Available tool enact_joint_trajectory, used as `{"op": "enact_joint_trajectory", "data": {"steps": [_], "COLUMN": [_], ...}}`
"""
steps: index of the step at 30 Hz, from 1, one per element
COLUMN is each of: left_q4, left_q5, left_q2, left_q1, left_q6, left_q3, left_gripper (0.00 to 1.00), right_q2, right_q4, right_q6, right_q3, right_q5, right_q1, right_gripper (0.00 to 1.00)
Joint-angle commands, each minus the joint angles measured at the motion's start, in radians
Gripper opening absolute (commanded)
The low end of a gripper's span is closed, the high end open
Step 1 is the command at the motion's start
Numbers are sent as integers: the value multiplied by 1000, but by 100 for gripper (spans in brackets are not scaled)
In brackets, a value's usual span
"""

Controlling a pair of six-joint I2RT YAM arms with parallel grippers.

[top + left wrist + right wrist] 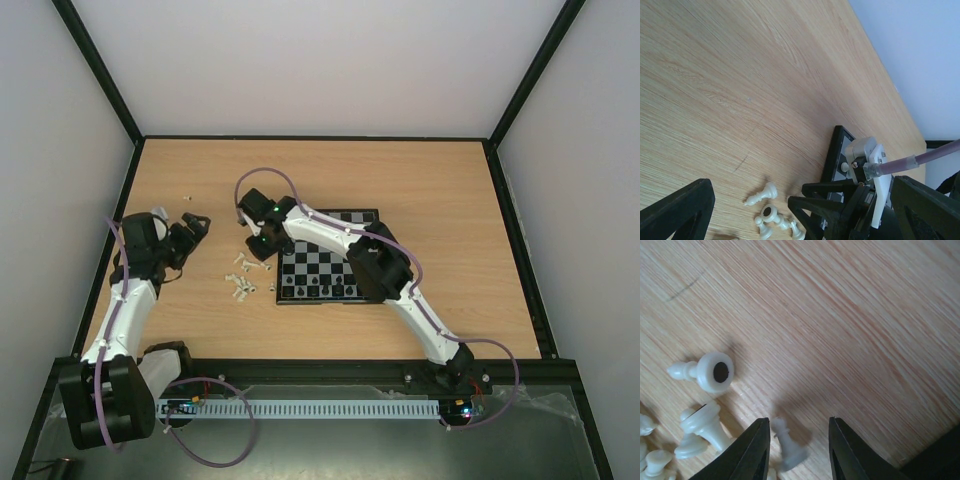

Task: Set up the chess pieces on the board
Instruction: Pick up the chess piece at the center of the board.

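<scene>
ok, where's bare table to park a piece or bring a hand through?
Free: the wide strip of table between the board and the back wall; the patch from the board's right side to the table edge. Crowded: left of the board, loose cream pieces under the right gripper, left gripper close by.

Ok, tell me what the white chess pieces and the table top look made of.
White chess pieces: likely moulded plastic, smooth cream with a soft sheen; one lying down shows a round base with a dark centre. Table top: matte wood-grain, fine straight streaks; laminate or real wood, cannot tell.
</scene>
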Motion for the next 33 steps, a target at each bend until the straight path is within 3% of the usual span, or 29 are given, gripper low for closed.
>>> {"op": "enact_joint_trajectory", "data": {"steps": [1,18,27,33], "left_q4": [12,16,32,35], "left_q5": [24,36,59,72], "left_q2": [1,-13,-32,-20], "left_q1": [6,6,9,14], "left_q6": [3,1,15,20], "left_q3": [-17,-32,-34,-38], "left_gripper": [100,99,99,100], "right_q2": [-13,-74,-20,-9], "right_q4": [-14,-4,-159,-193], "right_q6": [-8,29,27,31], "right_q3": [-31,-90,102,118], "right_q5": [-13,26,99,103], "right_q1": [6,7,7,8], "right_gripper": [34,35,34,29]}}
